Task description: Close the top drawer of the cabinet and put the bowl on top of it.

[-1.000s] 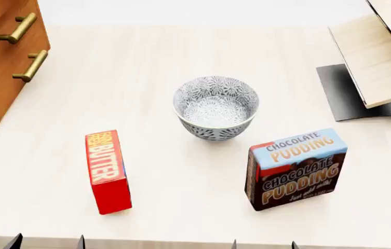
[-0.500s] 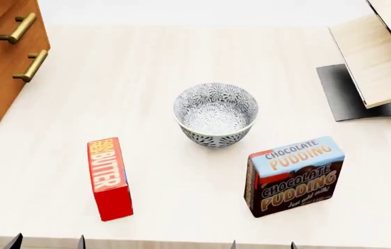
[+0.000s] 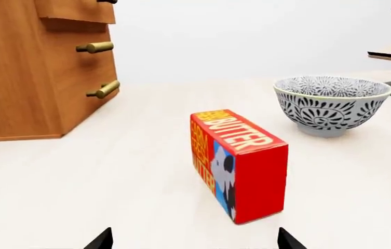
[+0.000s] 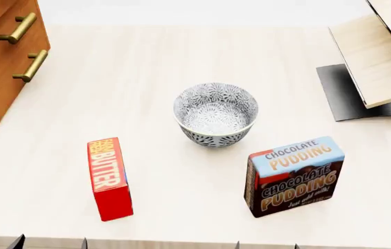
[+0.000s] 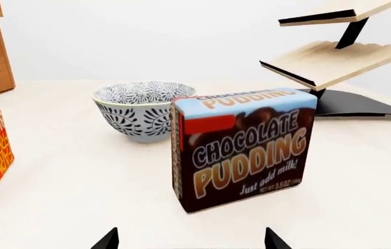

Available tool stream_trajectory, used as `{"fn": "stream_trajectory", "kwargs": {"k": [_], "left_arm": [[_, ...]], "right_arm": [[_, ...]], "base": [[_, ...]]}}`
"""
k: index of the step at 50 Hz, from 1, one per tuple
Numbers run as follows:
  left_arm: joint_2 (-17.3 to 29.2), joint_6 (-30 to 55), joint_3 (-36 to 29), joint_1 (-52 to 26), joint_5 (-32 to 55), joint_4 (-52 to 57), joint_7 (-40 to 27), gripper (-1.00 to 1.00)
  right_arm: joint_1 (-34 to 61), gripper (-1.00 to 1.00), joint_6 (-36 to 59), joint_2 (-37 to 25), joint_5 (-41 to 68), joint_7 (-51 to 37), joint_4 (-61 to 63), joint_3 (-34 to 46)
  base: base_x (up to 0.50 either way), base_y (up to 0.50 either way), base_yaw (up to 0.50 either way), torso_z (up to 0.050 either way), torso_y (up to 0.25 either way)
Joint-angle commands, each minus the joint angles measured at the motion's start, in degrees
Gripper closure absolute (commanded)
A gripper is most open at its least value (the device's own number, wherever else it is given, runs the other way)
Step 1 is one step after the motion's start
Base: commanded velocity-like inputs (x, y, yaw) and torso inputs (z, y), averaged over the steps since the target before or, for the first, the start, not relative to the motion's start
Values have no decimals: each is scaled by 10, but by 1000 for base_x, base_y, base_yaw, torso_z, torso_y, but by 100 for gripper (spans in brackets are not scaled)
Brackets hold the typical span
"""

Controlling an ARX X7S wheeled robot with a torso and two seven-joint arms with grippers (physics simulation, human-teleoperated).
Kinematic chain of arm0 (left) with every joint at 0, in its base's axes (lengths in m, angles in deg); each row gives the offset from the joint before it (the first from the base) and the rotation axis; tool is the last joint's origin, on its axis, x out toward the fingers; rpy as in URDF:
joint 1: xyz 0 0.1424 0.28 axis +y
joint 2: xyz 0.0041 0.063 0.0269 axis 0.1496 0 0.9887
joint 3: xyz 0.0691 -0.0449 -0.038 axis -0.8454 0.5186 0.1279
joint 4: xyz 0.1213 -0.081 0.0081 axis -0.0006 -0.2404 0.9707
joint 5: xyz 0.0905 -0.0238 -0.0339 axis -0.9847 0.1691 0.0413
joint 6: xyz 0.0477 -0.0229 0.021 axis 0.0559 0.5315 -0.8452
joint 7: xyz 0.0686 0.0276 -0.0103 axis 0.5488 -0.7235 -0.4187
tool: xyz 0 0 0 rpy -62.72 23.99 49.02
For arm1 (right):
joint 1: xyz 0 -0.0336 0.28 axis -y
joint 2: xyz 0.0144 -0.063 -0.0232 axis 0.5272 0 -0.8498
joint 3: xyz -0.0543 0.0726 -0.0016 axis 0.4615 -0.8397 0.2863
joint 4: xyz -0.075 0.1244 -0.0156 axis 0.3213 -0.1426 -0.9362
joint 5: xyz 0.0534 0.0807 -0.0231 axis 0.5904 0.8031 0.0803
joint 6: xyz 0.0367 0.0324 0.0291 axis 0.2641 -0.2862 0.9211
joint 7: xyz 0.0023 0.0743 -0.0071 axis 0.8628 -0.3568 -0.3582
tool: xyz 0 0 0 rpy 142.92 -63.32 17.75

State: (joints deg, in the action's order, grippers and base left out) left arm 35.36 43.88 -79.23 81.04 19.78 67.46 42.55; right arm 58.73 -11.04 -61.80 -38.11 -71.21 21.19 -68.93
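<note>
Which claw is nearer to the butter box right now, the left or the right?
Left. The left claw sits at the table's near edge just in front of the butter box. The right claw is farther off, in front of the chocolate pudding box.

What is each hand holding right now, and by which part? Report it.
Nothing is held. Both hands' fingertips are spread with only bare table between them; the bowl sits untouched on it.
</note>
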Motion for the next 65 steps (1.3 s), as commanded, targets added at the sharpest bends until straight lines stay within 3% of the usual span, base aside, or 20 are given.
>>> {"fn": "stream_trajectory", "kwargs": {"k": [1,32,65], "left_arm": [[0,-2,1,2,2,-1,10,-100],[19,8,-26,0,11,2,-17,-100],[36,7,-51,-6,12,-5,-36,-100]], "right_arm": [[-2,-100,-16,-3,12,8,-3,1],[-1,-100,-13,-20,30,-15,1,21],[4,-100,-15,-33,42,-30,-7,37]], "base": [[0,0,0,0,0],[0,0,0,0,0],[0,0,0,50,58]]}}
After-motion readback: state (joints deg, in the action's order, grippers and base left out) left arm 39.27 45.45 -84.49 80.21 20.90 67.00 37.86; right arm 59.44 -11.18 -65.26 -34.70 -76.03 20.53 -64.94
